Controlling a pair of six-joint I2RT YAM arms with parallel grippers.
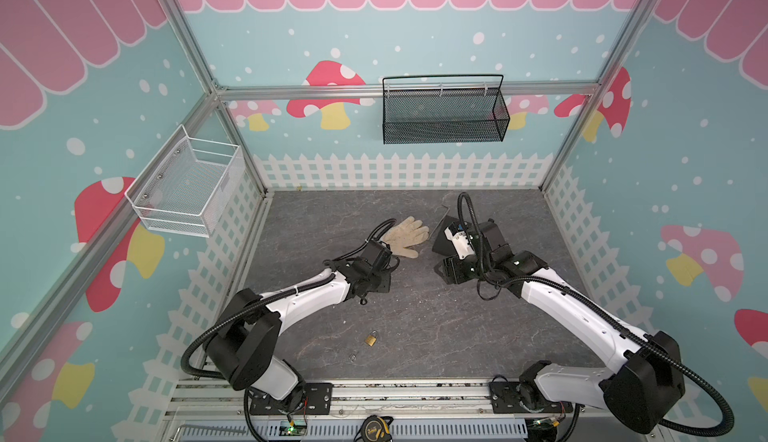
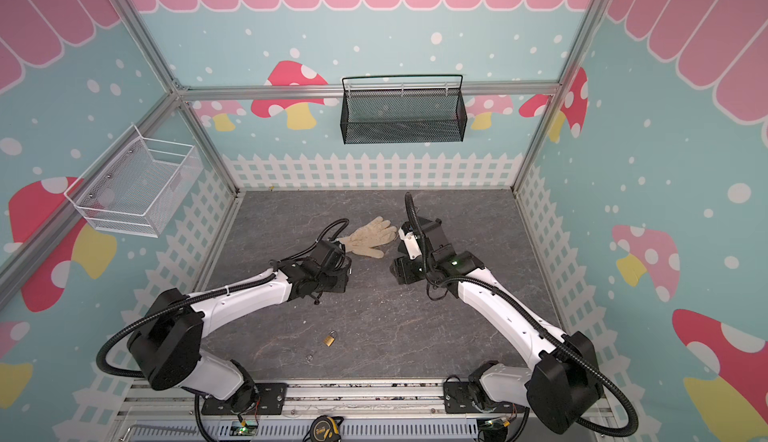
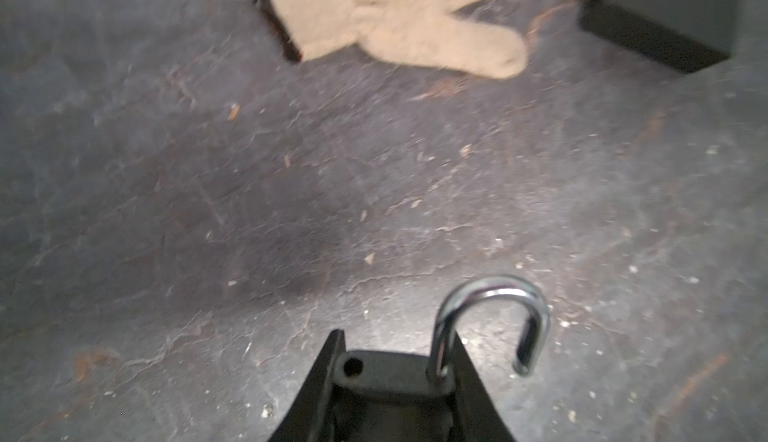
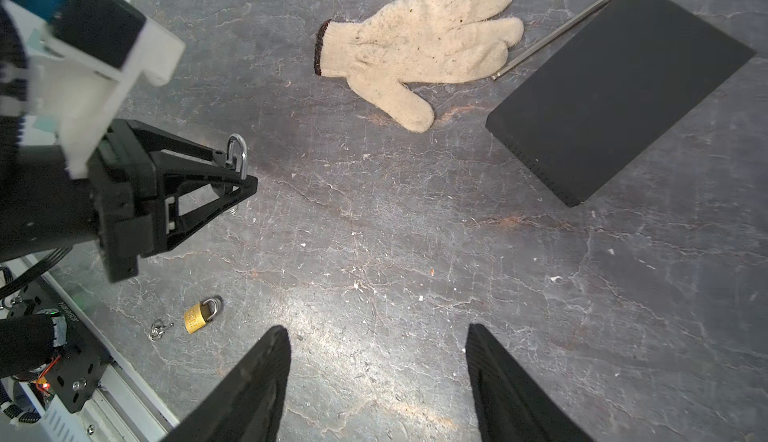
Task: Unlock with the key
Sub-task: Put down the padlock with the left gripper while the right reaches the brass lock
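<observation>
In both top views the grey marbled tabletop (image 1: pixel 415 315) carries one cream knitted work glove (image 1: pixel 405 236) toward the back. The left gripper (image 1: pixel 386 273) is just in front of its cuff and the right gripper (image 1: pixel 444 271) is off to the glove's right, with open tabletop between the two grippers. One flat black rectangular box (image 1: pixel 441 246) lies partly under the right arm, with one thin grey metal rod (image 1: pixel 439 221) beside it. Near the front edge sit one small brass padlock (image 2: pixel 330 339) and, just beside it, a small silver key ring (image 2: pixel 308 358). Both are well apart from the grippers, with bare surface all round. Two baskets hang on the frame: a white wire basket (image 1: pixel 187 186) on the left wall and a black mesh basket (image 1: pixel 444 115) on the back rail.

In the left wrist view the left gripper (image 3: pixel 398 348) is clamped on a dark padlock with a silver shackle (image 3: pixel 395 381). The shackle is swung open, with one leg in the body and its free end outside a finger. The glove (image 3: pixel 395 12) and a corner of the box (image 3: pixel 656 20) lie ahead, with bare table between.

In the right wrist view the right gripper (image 4: pixel 376 332) has its jaws wide apart, holding nothing, over clear tabletop. There are two padlocks in all: the dark padlock (image 4: pixel 237 153) in the left gripper (image 4: pixel 232 174) and the brass padlock (image 4: pixel 199 315) lying on the table. The key ring (image 4: pixel 160 330) lies close by, not touching it. The rod (image 4: pixel 573 20) runs along the box (image 4: pixel 615 91), and its end is near the glove (image 4: pixel 419 45).
</observation>
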